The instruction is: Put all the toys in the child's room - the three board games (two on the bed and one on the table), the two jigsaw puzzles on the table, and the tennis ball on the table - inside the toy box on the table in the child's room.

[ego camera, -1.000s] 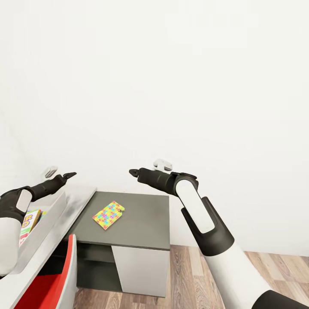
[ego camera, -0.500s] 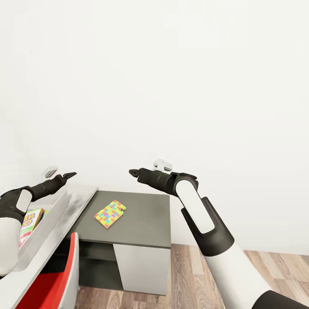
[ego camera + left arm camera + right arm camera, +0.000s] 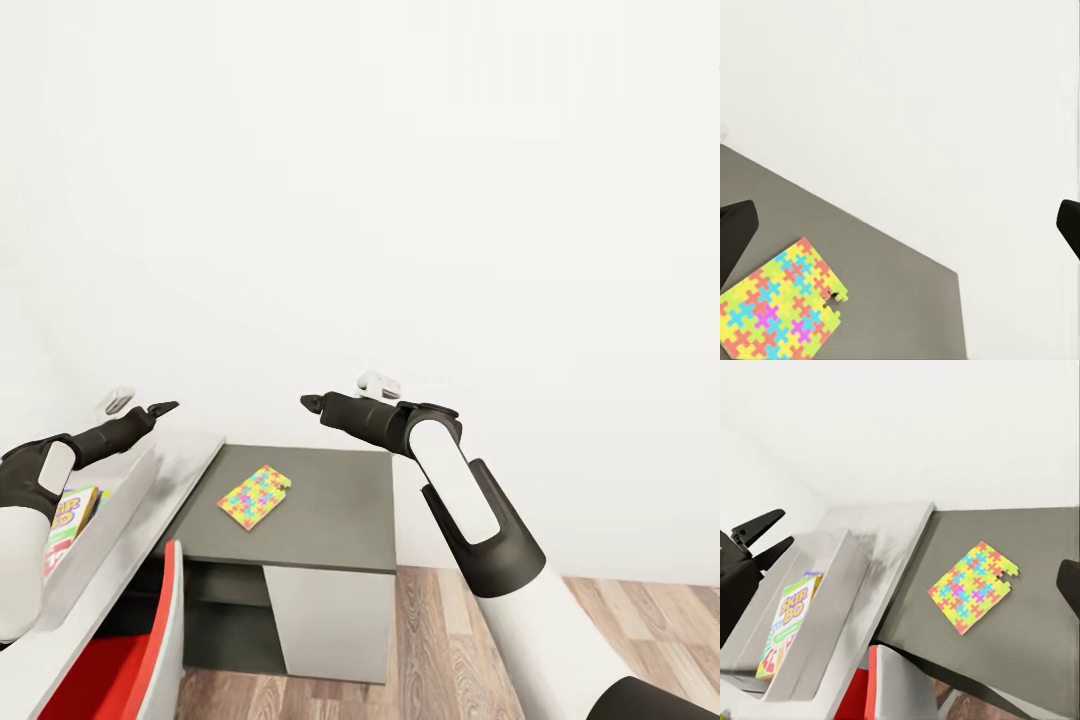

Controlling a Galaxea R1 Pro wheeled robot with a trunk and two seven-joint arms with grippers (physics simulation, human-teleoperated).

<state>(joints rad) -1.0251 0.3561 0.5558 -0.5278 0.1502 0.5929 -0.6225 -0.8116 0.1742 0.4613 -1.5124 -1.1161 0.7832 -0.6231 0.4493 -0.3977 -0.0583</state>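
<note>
At seven o'clock from my right pincer (image 3: 311, 402), which is showing black, the jigsaw puzzle (image 3: 254, 499) is glowing in yellow, pink, green and blue interlocking pieces on the dark grey cabinet (image 3: 330, 510). My left pincer (image 3: 163, 408) is looking black too. In the grey toy box (image 3: 105, 520), the board game (image 3: 789, 623) is showing green, red and white with SKIP-BO lettering. The surface (image 3: 190, 455) is appearing pale grey-white.
</note>
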